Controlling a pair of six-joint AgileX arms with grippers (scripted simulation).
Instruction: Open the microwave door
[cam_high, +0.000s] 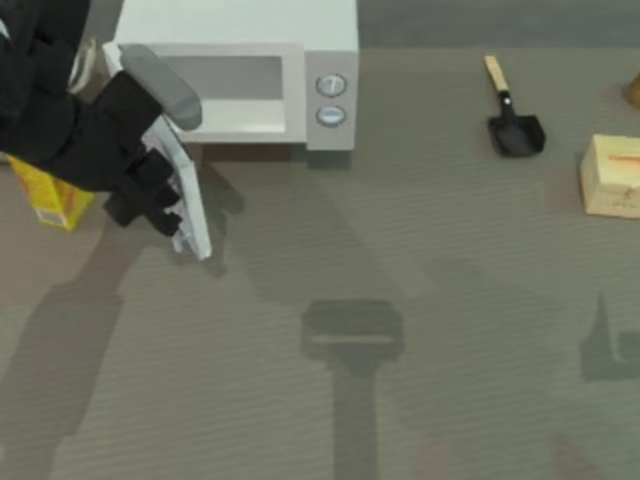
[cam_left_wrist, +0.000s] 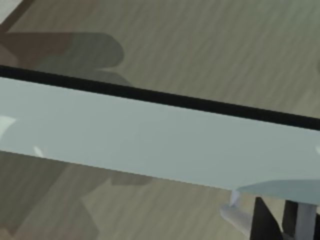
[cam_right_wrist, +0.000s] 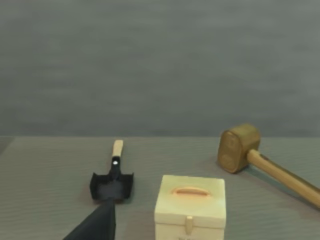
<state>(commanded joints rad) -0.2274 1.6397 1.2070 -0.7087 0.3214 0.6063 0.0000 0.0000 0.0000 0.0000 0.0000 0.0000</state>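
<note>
The white microwave (cam_high: 240, 25) stands at the back left with its cavity showing. Its microwave door (cam_high: 198, 232) is swung out toward the table's front, seen edge-on. My left gripper (cam_high: 165, 205) sits against the door's outer side near its free end, shut on the door handle. The left wrist view shows the door (cam_left_wrist: 150, 135) as a broad pale band, with a grey handle (cam_left_wrist: 237, 217) and a dark finger (cam_left_wrist: 265, 225) at the corner. My right arm is out of the top view; one dark finger (cam_right_wrist: 100, 222) shows in its wrist view.
Two silver knobs (cam_high: 331, 86) are on the microwave's right panel. A yellow box (cam_high: 50, 195) lies under my left arm. A black shovel (cam_high: 515, 125) and a beige box (cam_high: 612, 175) sit at the right. A wooden mallet (cam_right_wrist: 240, 147) lies beyond the box.
</note>
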